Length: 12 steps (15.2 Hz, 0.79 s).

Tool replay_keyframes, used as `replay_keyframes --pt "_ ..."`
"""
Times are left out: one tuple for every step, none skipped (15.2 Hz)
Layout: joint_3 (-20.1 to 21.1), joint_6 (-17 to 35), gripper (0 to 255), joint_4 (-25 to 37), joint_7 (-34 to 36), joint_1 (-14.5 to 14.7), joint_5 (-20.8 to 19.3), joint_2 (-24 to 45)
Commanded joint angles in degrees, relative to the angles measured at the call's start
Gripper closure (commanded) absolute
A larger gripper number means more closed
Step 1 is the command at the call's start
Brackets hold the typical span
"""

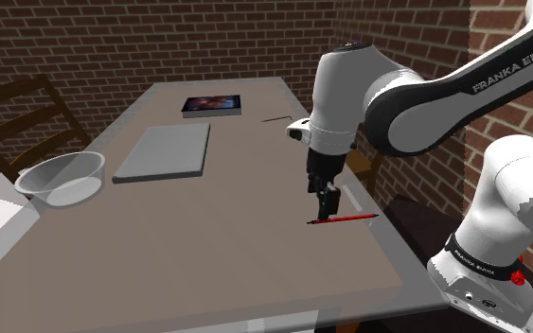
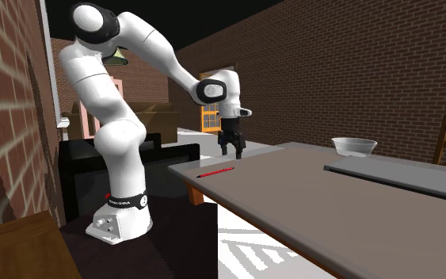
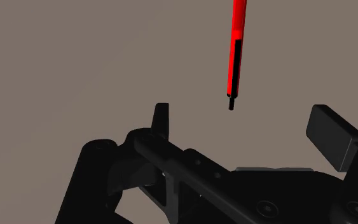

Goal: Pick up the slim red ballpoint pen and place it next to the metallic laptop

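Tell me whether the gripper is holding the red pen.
No: the red pen lies on the table beyond the open gripper, untouched.

Glossy white arm (image 1: 425, 95) of rounded shells with dark grey joint seams, "FRANKA EMIKA" in dark capitals along one link. Flared white base (image 1: 487, 295) under a black band with white lettering too small to read, plus a red spot, perhaps a button. All-black gripper (image 1: 328, 206): blocky body, round recessed screw holes, flat-padded fingers (image 3: 333, 137).
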Motion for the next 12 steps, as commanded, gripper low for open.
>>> replay_keyframes --pt "0.8 2.5 0 -0.4 -0.5 0.6 -0.2 1.9" --pt "1.0 3.5 0 -0.8 -0.4 0.5 -0.3 2.5" --pt "1.1 4.5 0 -1.2 -0.4 0.4 -0.3 3.1" --pt "1.2 5.4 0 -1.5 -0.3 0.4 -0.4 3.8" --pt "1.3 6.4 0 -1.8 -0.2 0.3 -0.5 4.4" --pt "1.5 7.4 0 -2.1 -0.1 0.2 -0.6 5.1" --pt "1.6 8.4 0 -2.4 0.0 0.1 -0.7 5.8" --pt "1.7 9.0 0 -2.6 0.1 0.1 -0.8 6.2" --pt "1.7 9.0 0 -2.6 0.1 0.1 -0.8 6.2" --pt "1.7 9.0 0 -2.6 0.1 0.1 -0.8 6.2" --pt "1.7 9.0 0 -2.6 0.1 0.1 -0.8 6.2" --pt "1.7 9.0 0 -2.6 0.1 0.1 -0.8 6.2"
